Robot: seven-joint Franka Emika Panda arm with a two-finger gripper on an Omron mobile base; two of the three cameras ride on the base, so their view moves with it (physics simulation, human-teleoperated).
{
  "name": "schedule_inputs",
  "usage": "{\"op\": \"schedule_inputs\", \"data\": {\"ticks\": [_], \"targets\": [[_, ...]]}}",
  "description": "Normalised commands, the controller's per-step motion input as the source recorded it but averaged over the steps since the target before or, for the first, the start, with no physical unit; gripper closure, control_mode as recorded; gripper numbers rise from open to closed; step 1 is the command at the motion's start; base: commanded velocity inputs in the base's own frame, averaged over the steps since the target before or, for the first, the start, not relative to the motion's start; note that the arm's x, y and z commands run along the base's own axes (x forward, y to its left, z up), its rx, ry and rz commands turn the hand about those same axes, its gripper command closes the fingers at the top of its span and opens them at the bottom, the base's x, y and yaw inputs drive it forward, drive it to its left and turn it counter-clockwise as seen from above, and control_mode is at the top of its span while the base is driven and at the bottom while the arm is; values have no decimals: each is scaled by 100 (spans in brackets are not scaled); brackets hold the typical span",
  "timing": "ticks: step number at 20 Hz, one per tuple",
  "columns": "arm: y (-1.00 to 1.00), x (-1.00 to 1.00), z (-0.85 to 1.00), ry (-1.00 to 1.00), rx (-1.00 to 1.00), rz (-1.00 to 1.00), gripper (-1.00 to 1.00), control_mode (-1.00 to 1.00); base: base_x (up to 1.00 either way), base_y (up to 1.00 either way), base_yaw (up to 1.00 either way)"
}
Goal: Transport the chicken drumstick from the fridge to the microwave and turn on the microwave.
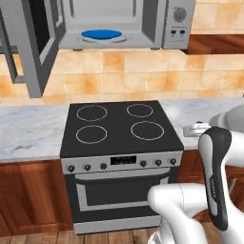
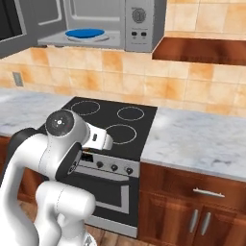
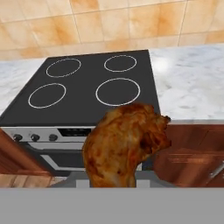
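Observation:
The chicken drumstick (image 3: 124,146), brown and lumpy, hangs close in the hand view, in the air before the stove's front right corner. My gripper is shut on it, and the meat hides the fingertips. The microwave (image 1: 143,24) sits high on the wall above the stove with its door (image 1: 28,52) swung open to the left. Inside it lies the blue round plate (image 1: 101,34), bare. Its button panel (image 1: 177,24) is on the right side. From the right base view I see the same microwave (image 2: 139,24) and plate (image 2: 85,33). The fridge is out of view.
A black four-ring stove (image 1: 119,126) with an oven below stands under the microwave. Marble counters (image 1: 28,131) run to both sides over wooden cabinets (image 2: 202,202). A wooden shelf (image 2: 202,50) hangs right of the microwave. My white arm (image 2: 57,144) rises before the stove.

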Motion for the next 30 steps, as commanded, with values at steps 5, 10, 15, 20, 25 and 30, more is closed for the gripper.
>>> {"op": "schedule_inputs", "data": {"ticks": [5,10,15,20,25,30], "targets": [[0,0,0,0,0,0,100,100,44,46,1],[0,0,0,0,0,0,100,100,45,34,3],[0,0,0,0,0,0,100,100,49,23,5],[0,0,0,0,0,0,100,100,43,25,3],[0,0,0,0,0,0,100,100,44,28,1],[0,0,0,0,0,0,100,100,36,25,0]]}}
